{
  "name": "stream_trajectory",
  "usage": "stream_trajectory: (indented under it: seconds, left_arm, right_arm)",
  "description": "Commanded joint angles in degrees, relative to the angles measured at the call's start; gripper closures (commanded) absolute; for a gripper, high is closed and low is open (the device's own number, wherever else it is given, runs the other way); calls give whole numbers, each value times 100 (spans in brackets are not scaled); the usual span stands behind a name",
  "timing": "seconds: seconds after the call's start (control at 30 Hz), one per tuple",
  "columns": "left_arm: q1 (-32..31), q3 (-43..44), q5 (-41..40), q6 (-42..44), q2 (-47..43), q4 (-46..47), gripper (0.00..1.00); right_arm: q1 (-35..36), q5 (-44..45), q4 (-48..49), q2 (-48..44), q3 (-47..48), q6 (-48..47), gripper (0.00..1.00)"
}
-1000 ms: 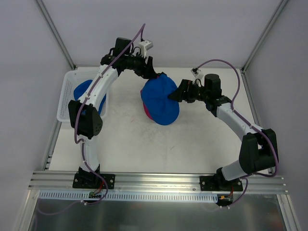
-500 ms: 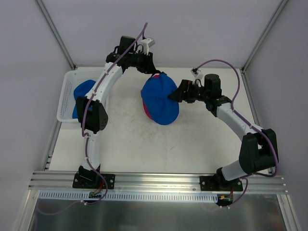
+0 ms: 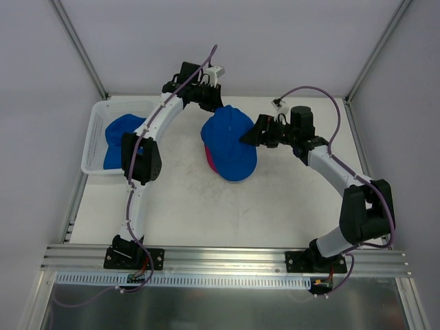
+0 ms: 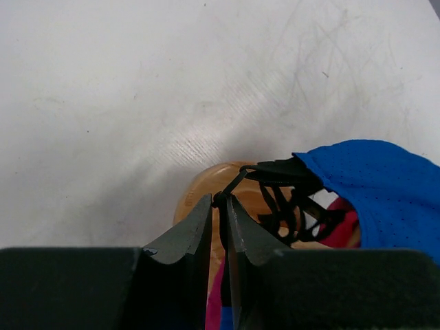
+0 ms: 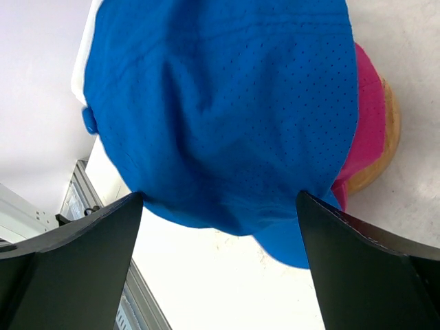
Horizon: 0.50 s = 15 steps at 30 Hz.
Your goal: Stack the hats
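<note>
- Left gripper (image 4: 220,200), nearly closed, pinching black strap (image 4: 278,170) of bright blue mesh cap (image 5: 220,110)
- Right gripper (image 5: 218,197), spread wide, flanking its crown
- Magenta fabric cap (image 5: 368,117) beneath

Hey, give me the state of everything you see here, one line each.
top blue hat, on top of stack
pink hat, under it, on wooden disc
second blue hat, lying in basket
left hand, pinching top blue hat's strap
right hand, open around top blue hat
</note>
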Motion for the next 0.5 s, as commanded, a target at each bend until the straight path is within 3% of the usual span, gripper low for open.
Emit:
stream_trajectory:
  seconds: [0.0, 0.23, 0.47]
  left_arm:
    - [-25, 180, -250, 30, 183, 126, 87]
    - [-51, 75, -277, 65, 307, 143, 83]
    - [-42, -136, -303, 127, 140, 161, 72]
  right_arm:
    - [-49, -92, 68, 122, 271, -52, 1]
    - [-58, -118, 68, 403, 201, -166, 7]
    - [-58, -232, 305, 211, -151, -307, 9]
